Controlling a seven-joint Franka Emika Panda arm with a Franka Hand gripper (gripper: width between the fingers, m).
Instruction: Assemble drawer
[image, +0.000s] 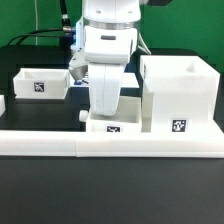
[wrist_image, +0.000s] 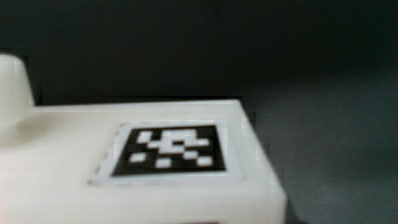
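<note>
The large boxy casing (image: 178, 95) stands at the exterior view's right, with a tag on its front. One small tray (image: 40, 85) sits at the back left. A second small tray (image: 110, 124) with a white knob (image: 82, 115) lies in the middle, against the border wall. My gripper (image: 108, 112) is lowered straight onto this middle tray, and its fingertips are hidden behind the hand and the tray. In the wrist view a white tagged face of the tray (wrist_image: 169, 150) fills the lower part, very close and blurred. The jaws do not show.
The long white L-shaped border wall (image: 110, 146) runs along the front, with black table beyond it. A white part (image: 3, 104) shows at the far left edge. Cables hang behind the arm at the back.
</note>
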